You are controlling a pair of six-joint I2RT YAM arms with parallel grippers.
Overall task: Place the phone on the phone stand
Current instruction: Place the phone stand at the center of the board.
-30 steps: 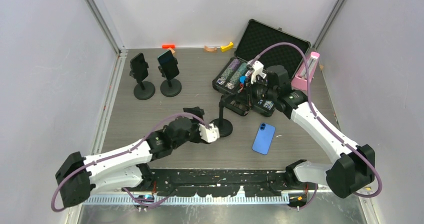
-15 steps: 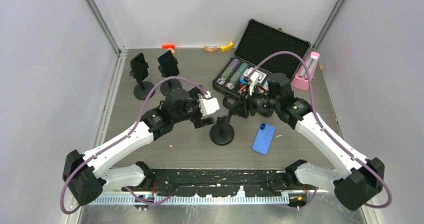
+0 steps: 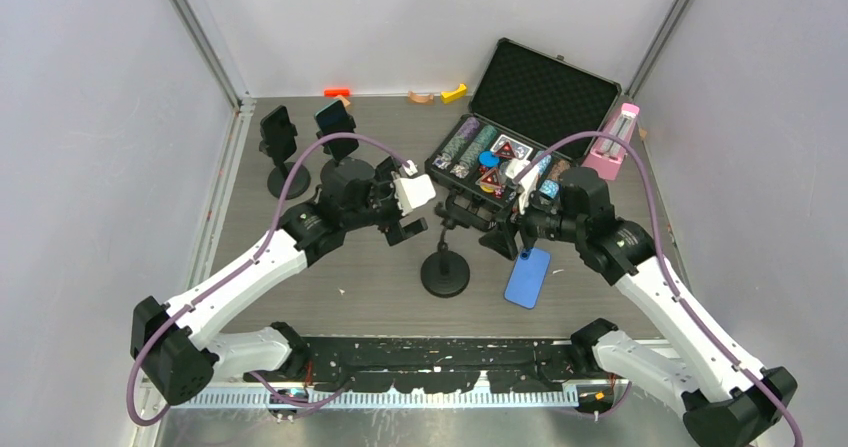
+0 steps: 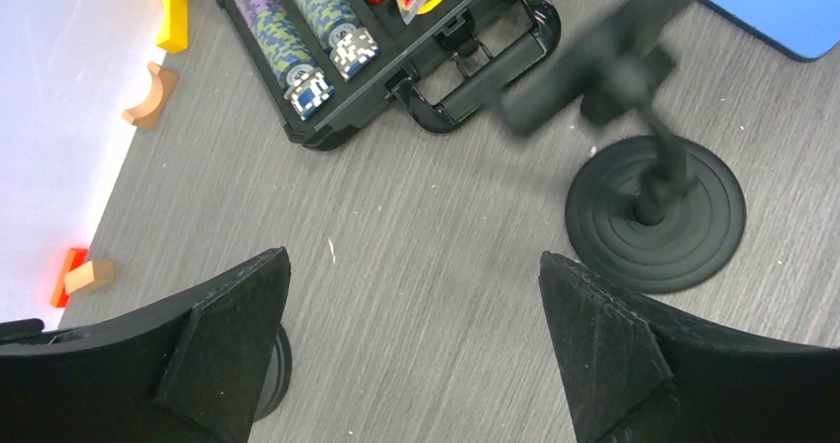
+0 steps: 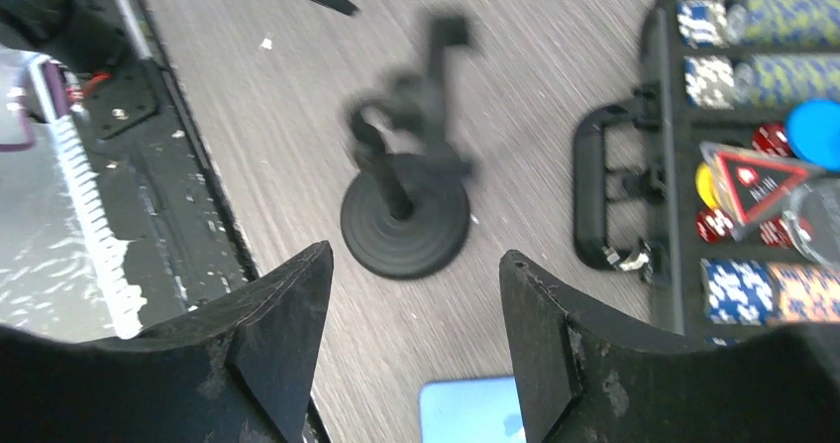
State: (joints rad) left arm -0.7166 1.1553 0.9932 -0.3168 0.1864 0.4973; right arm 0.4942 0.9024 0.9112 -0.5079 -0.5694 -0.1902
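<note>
Surveying the grey wood-grain table [image 3: 370, 287]: an open black foam-lined chip case [image 3: 540, 87] sits at the rear. Left gripper [image 4: 408, 260] and right gripper [image 5: 414, 255] hover with jaws apart and empty, flanking the upright black round-based phone stand [image 3: 444, 272], probably leaving it clear. The flat blue phone [image 3: 527, 277] lies beside its base, nearest the right gripper.

Left arm [image 3: 250, 272]: base at the near-left edge of the table [image 3: 380, 282], forearm stretched toward the table's middle, wrist turned right. Left gripper [image 4: 411, 265]: jaws spread wide, nothing between the fingers. Right arm [image 3: 660, 287]: base at the near-right edge, leaning in toward the middle with the wrist turned left; right gripper [image 5: 416, 257] has its fingers parted and holds nothing.
</note>
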